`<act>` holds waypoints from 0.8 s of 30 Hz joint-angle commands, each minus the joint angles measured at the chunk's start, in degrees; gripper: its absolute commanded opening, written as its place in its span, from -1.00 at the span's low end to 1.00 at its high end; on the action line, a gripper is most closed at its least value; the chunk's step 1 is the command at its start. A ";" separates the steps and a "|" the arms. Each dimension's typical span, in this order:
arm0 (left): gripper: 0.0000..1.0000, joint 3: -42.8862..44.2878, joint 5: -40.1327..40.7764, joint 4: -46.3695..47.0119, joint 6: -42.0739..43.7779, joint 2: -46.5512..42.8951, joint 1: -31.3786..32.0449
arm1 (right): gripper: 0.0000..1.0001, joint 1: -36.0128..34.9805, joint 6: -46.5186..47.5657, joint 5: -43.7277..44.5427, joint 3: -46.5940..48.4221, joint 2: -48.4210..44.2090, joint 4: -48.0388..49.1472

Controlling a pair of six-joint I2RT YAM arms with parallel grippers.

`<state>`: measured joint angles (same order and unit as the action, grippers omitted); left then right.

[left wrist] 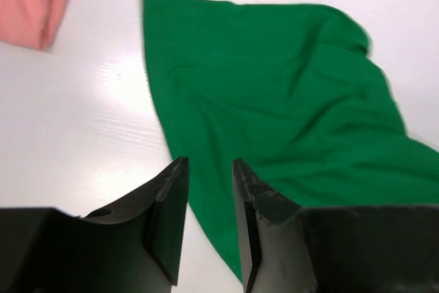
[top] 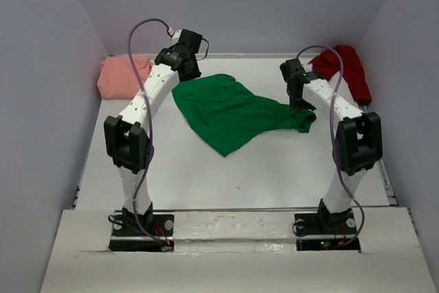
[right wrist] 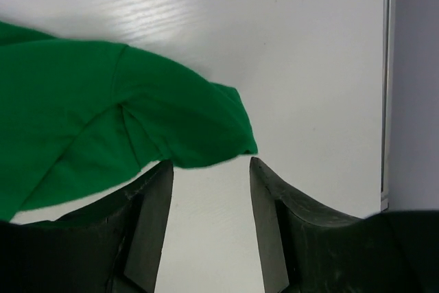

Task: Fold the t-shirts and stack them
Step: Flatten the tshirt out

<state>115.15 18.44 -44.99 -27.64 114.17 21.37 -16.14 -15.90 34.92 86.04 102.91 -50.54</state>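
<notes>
The bright green cloth t-shirt [top: 233, 111] lies rumpled toward the far edge — left gripper [left wrist: 209, 162] narrowly parted, right gripper [right wrist: 210, 162] spread. Pinching doubled layers at the sleeve [right wrist: 199, 121] risks a crooked fold.

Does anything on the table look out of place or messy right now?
The green t-shirt lies unfolded and askew in the middle, with one end bunched by the right gripper. The dark red t-shirt is heaped in the far right corner.

bright even overhead light; glare patches on table [right wrist: 158, 5]; wrist cams a bit blurry.
</notes>
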 commanded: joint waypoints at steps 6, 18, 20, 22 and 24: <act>-0.16 -31.07 -8.75 13.33 -1.09 -22.47 16.23 | 0.11 0.67 0.61 4.65 14.68 11.00 1.07; -0.48 -55.12 -5.69 20.99 -10.24 -26.45 22.40 | 0.09 -4.51 -3.43 2.10 -4.20 -8.51 5.19; -0.49 -56.70 -7.00 23.01 -11.47 -26.46 23.63 | 0.08 -4.51 -4.05 0.43 -7.81 -11.32 7.03; -0.51 -57.14 -8.76 24.07 -12.17 -25.93 24.42 | 0.08 -4.51 -3.70 -0.90 -9.57 -12.29 7.91; -0.53 -57.50 -9.47 25.74 -12.97 -24.79 26.00 | 0.08 -4.51 -3.52 -0.21 -10.71 -12.21 7.92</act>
<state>58.67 10.57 -24.23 -37.74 90.04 45.01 -20.95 -18.02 35.86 77.82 91.48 -46.06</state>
